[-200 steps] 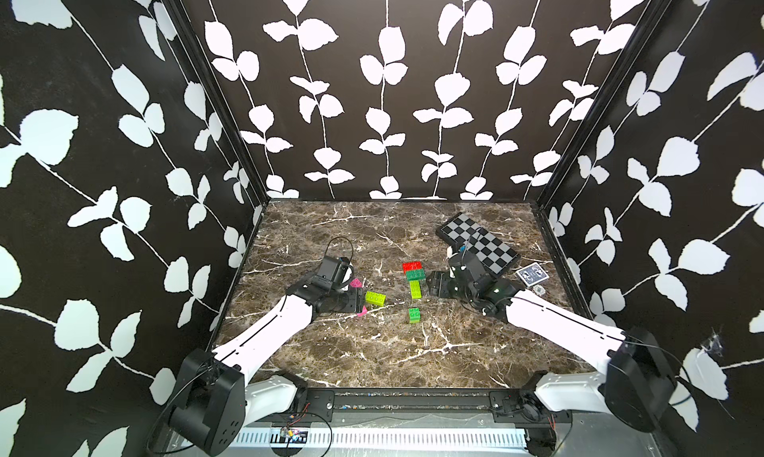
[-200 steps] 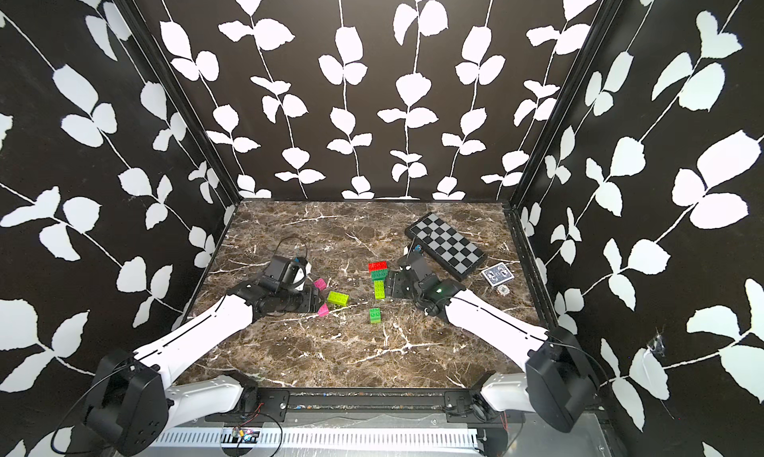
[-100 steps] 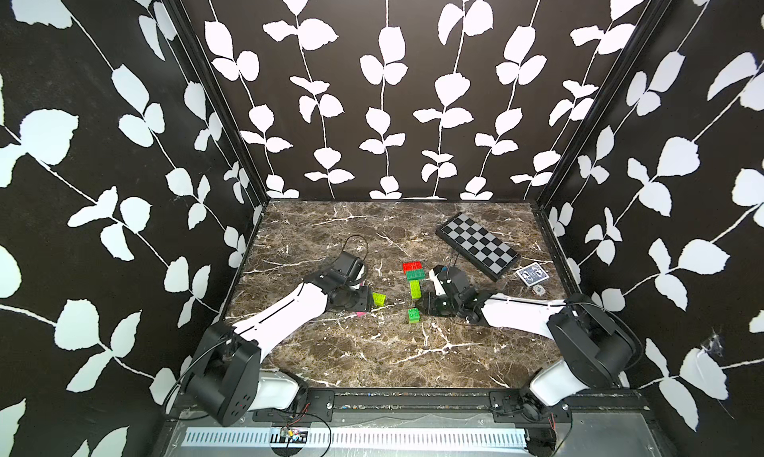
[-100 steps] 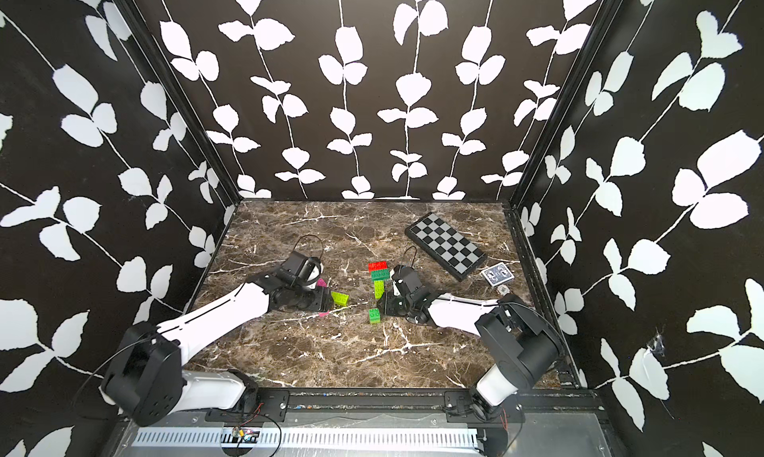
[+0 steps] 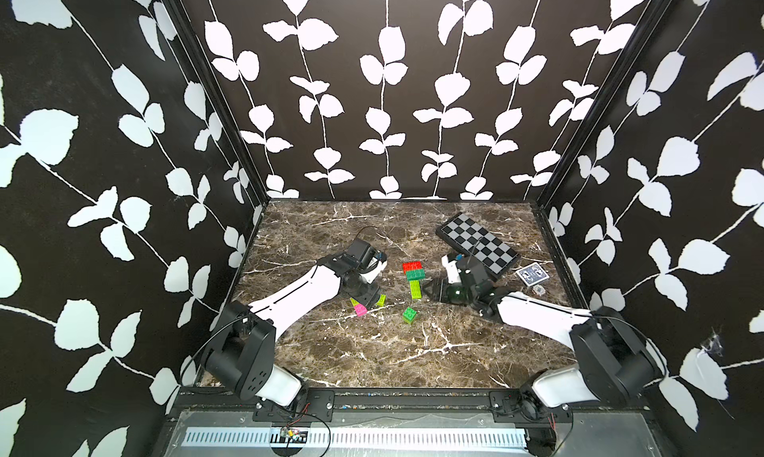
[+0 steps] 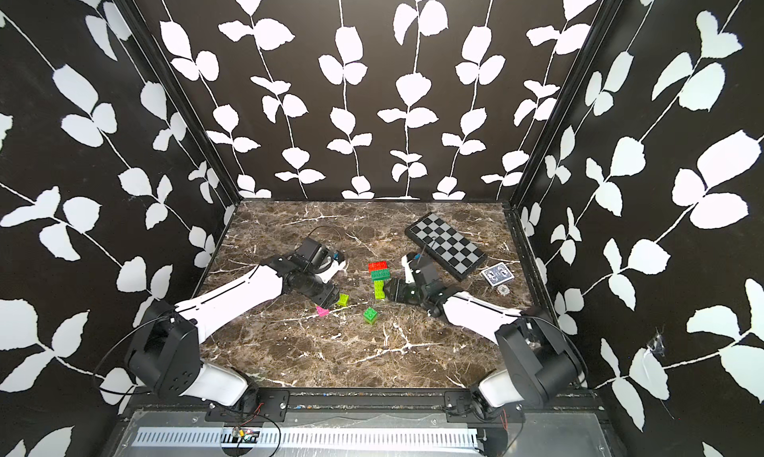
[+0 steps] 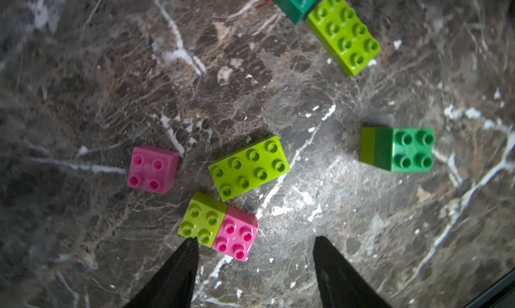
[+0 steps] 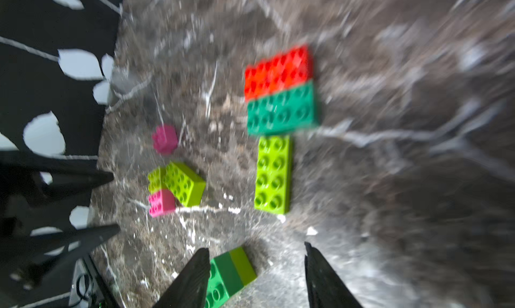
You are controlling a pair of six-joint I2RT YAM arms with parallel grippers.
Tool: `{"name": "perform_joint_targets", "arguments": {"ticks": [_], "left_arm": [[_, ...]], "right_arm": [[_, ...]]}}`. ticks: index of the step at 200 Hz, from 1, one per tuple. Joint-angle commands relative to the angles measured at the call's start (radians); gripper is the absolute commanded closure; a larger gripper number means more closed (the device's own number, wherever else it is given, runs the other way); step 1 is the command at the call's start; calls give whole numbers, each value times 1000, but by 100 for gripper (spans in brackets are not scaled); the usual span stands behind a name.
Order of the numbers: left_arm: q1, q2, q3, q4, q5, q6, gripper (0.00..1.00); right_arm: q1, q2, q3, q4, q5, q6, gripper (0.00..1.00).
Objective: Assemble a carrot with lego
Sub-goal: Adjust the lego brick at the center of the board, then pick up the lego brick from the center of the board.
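1. Black walls (image 5: 124, 144) with white leaf print, brown marble worktop (image 5: 372, 351). Checkered board (image 5: 477, 244) sits at the right rear, with a card deck (image 5: 532, 275) just beside it.
2. All the lego is loose on the worktop, mid-area, between the two arms.
3. Centre group, flat and studs up: orange-red brick (image 5: 412, 266) and dark green brick (image 5: 415, 274) have their long sides touching. The long lime brick (image 5: 416, 289) butts end-on against the dark green one.
4. By the left gripper (image 7: 255, 238): second lime brick (image 7: 249, 167), then a lime 2x2 (image 7: 202, 218) and a pink 2x2 (image 7: 235, 232) side by side, touching. A lone pink 2x2 (image 7: 152, 170) sits apart from them.
5. Two-brick stack (image 5: 409, 315), a green 2x2 on a lime 2x2, stands alone nearer the front edge than the centre group.
6. Left gripper: jaws wide apart, low over the worktop, holding nothing. One fingertip (image 7: 186, 253) lines up in the wrist view with a corner of the lime 2x2. The pink 2x2 lies just ahead of the gap.
7. Right gripper (image 8: 255, 246): wrist view is motion-blurred. Jaws are apart, nothing clamped. The two-brick stack shows between the fingers, partly hidden behind one finger (image 8: 195, 273) and clear of the other. Can't tell if it touches.
8. In both top views the right gripper's tips sit just beside the long lime brick.
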Motion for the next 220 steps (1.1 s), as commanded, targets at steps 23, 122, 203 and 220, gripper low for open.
{"name": "perform_joint_targets", "arguments": {"ticks": [23, 122, 203, 220], "left_arm": [[-6, 66, 74, -173, 46, 544, 31], [-6, 389, 281, -240, 73, 859, 33], [-10, 415, 252, -159, 62, 803, 55], [-8, 405, 244, -156, 64, 800, 58]], "right_arm": [[-18, -40, -33, -103, -25, -112, 44], [-17, -96, -97, -104, -16, -127, 44], [42, 22, -88, 4, -85, -84, 50], [57, 64, -79, 43, -93, -68, 53]]}}
